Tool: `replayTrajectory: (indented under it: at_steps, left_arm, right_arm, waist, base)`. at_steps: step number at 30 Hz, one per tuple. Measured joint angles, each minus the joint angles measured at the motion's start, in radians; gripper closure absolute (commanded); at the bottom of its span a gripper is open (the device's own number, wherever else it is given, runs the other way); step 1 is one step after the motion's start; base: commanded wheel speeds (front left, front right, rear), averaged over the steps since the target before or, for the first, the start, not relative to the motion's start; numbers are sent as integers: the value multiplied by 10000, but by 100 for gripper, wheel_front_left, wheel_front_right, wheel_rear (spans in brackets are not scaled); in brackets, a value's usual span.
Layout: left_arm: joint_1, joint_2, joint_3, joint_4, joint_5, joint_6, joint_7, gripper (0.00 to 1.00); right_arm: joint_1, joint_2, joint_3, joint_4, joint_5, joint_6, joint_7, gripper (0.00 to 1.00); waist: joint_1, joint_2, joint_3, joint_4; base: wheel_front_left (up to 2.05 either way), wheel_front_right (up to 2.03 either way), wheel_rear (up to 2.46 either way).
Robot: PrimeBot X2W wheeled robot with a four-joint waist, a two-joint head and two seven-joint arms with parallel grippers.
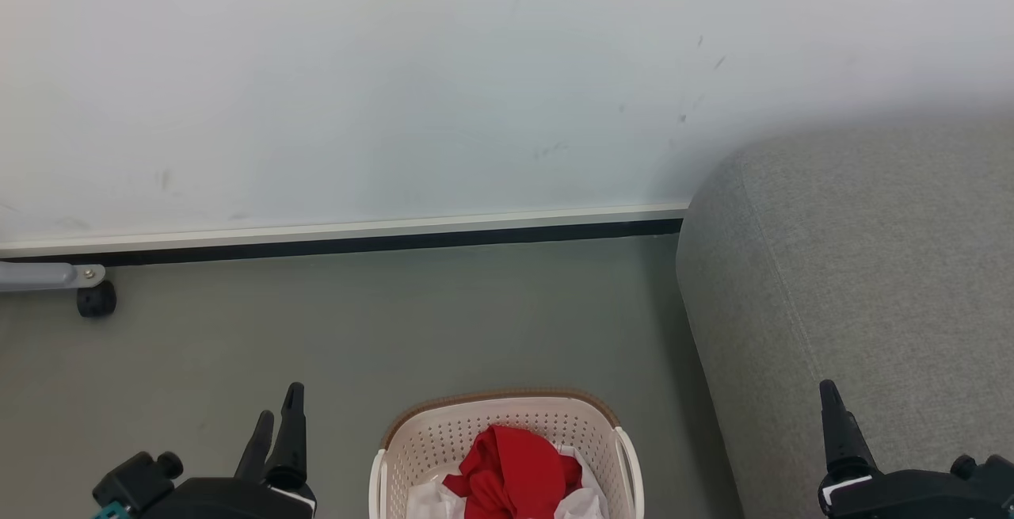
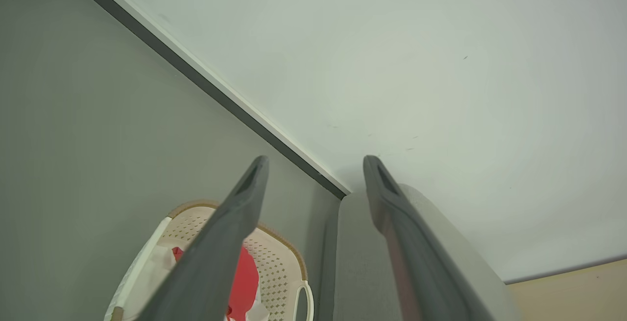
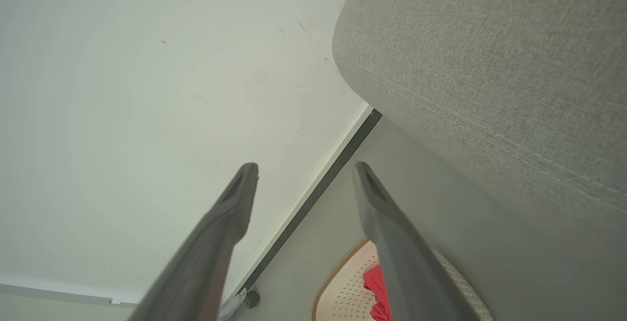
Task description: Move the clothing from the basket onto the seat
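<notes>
Nearest the robot, the left pincer (image 2: 316,159) and the right pincer (image 3: 304,166) both stand with their jaws spread wide and nothing between them; neither touches anything. Between them, low on the floor (image 1: 396,321), sits the basket (image 1: 432,440), and the clothing lies inside it: a crumpled red garment (image 1: 515,467) heaped on top of white cloth (image 1: 582,503) that shows at both sides beneath it. None of it has reached the seat (image 1: 871,265), which rises just beside the basket on the robot's right and runs back toward the wall (image 1: 396,67). The cloth looks light, soft and limp, so it will likely sag and trail once lifted, and a loose fold may catch on the basket's rim or a handle. The raised hump of the red garment seems the best place to pinch, deep enough to gather several layers, since a thin edge could slip out of the long fingers. The white cloth below may come up with it or need its own grasp. Farther off, a dark skirting (image 1: 356,238) lines the wall's foot, and a small black caster (image 1: 96,299) stands at far left.
</notes>
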Motion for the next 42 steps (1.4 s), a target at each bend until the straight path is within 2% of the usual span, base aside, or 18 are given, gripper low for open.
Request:
replayTrajectory:
  at_steps: [42]
  left_arm:
    - [395,270,-805,-282,6420,1057,-1536,0]
  right_arm:
    - [334,-512,1588,-337,-6138,-966,-1526,0]
  waist:
    - [0,1,-210,-9]
  base:
    - [0,0,0]
